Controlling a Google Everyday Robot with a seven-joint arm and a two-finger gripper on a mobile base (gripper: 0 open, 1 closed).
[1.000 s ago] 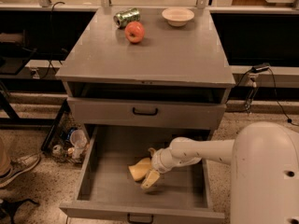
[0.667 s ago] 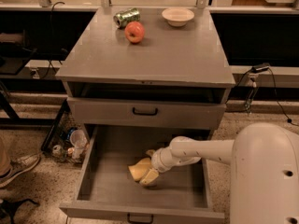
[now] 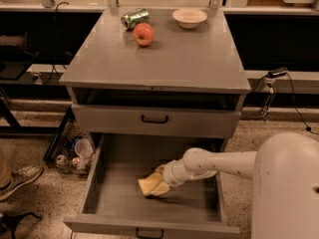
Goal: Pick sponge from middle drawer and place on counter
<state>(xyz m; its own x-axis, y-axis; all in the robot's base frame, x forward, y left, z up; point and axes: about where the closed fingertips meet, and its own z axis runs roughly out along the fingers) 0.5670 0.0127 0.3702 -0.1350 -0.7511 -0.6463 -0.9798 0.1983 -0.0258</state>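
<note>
The pale yellow sponge (image 3: 150, 185) lies on the floor of the open middle drawer (image 3: 119, 203), near its middle. My gripper (image 3: 160, 181) reaches into the drawer from the right, at the sponge's right side and touching it. The white arm runs back to the robot body at the lower right. The grey counter (image 3: 164, 59) is the cabinet's top slab above the drawers.
On the counter's far side stand a red apple (image 3: 143, 34), a green can (image 3: 135, 19) lying down and a cream bowl (image 3: 189, 17). A shallower drawer front (image 3: 154, 119) with a black handle sits above. Clutter and a shoe lie on the floor at left.
The gripper and sponge sit at nearly the same spot in the drawer; the gripper's jaws have closed partway.
</note>
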